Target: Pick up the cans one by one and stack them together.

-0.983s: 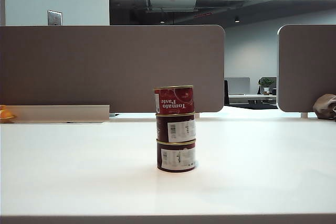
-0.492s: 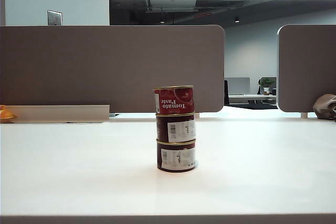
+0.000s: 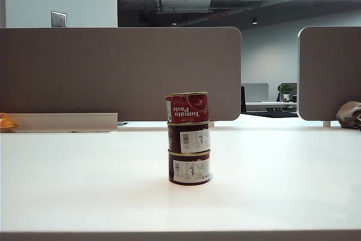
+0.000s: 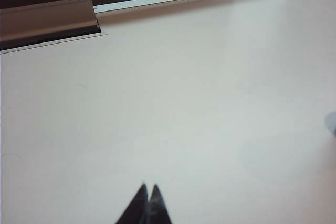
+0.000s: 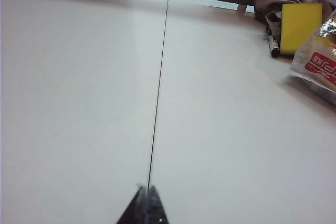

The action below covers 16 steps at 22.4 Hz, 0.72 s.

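The 3 cans (image 3: 188,138) stand stacked mid-table (image 3: 84,184), the red Tomato Paste tin (image 3: 187,108) on top, while my left gripper (image 4: 148,188) and right gripper (image 5: 144,189) hover over bare tabletop, fingers pressed together, holding nothing.

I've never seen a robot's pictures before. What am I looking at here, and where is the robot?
The robot has two arms, each ending in a claw with a small camera on its wrist. One picture comes from a camera off the arms that looks across the white table. There three cans stand in a tower: a red can on top, a middle can and a bottom can, both dark. The arms do not show in that picture. The other two pictures come from the wrist cameras. Each shows dark pointed tips: the left claw and the right claw. Both are shut and hold nothing. The right one also sees a yellow sponge and a bag.
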Motion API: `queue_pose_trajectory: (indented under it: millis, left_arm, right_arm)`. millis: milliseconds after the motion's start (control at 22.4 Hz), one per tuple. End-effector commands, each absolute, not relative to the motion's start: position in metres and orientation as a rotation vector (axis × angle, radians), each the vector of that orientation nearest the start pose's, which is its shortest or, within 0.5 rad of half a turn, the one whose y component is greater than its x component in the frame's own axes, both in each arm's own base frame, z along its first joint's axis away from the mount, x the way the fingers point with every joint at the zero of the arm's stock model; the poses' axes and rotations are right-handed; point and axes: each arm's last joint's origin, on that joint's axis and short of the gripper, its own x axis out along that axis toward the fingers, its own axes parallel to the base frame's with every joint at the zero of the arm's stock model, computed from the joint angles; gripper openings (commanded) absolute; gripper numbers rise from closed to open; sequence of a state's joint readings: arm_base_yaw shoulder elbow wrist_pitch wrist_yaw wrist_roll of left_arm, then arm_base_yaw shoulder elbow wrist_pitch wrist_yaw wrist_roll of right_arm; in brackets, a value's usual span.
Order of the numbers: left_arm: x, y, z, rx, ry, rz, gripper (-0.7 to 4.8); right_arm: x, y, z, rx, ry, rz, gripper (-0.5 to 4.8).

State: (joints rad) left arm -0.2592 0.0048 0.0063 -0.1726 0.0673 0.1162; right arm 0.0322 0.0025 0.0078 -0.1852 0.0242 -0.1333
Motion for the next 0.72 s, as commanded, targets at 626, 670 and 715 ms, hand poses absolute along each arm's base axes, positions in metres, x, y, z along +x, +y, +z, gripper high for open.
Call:
queue_pose_trajectory:
  millis: [626, 670, 715]
  left_arm:
    - [0.094, -0.022, 0.149, 0.131, 0.158, -0.292, -0.05]
    - [0.094, -0.020, 0.149, 0.129, 0.160, -0.269, -0.05]
    - [0.095, -0.016, 0.149, 0.125, 0.162, -0.231, -0.05]
  right_arm:
    - [0.096, -0.005, 0.146, -0.132, 0.192, -0.058, 0.00]
    - [0.096, -0.006, 0.146, -0.131, 0.193, -0.071, 0.00]
    - [0.096, -0.008, 0.146, -0.129, 0.194, -0.089, 0.00]
